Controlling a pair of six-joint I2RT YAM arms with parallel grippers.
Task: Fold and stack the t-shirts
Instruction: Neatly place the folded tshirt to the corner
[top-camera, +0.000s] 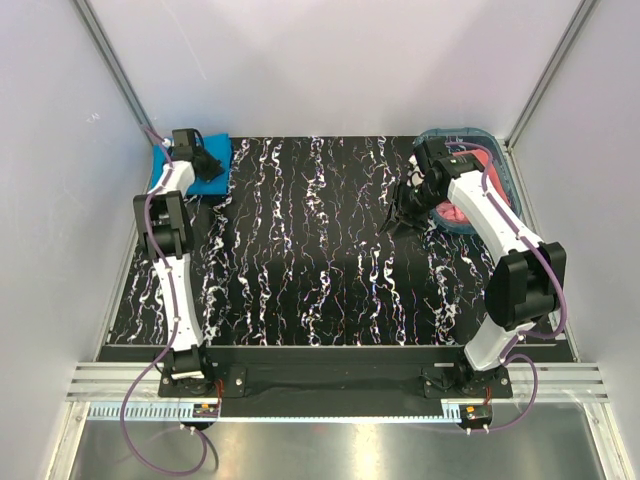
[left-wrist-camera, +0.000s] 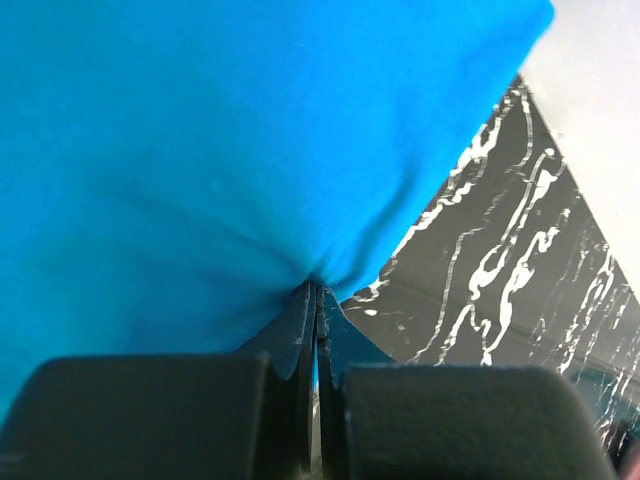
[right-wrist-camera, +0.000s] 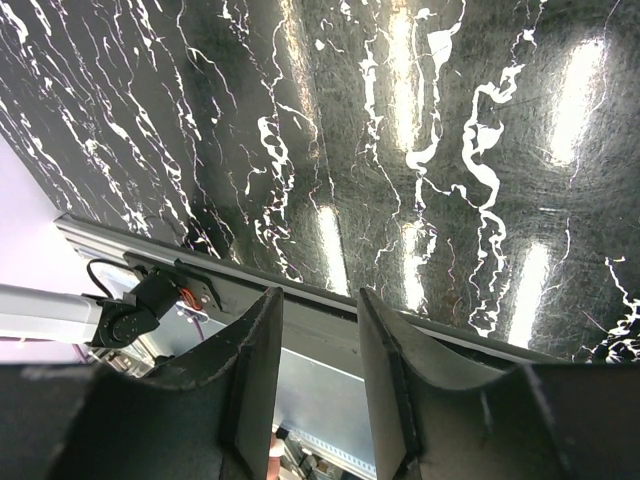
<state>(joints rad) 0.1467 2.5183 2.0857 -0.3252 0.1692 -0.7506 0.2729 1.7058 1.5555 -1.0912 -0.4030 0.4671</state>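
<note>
At the far-left corner of the tabletop (top-camera: 320, 260), left fingers (left-wrist-camera: 316, 298) clamp the turquoise shirt (left-wrist-camera: 200, 150); right fingers (top-camera: 400, 220) hang open, empty. Likely next: release it there.

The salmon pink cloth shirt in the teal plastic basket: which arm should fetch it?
Right: the right gripper hangs open beside the teal basket; the left gripper is shut on the bright turquoise cloth shirt.

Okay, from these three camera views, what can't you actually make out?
Turquoise t-shirt: top view, mostly under the left gripper; left wrist view crops its edges, so its fold is unclear.
Pink t-shirt: top view, right arm covers most of it inside the basket.
Right gripper: top view, dark fingers blend into the dark table; opening unreadable there.
</note>
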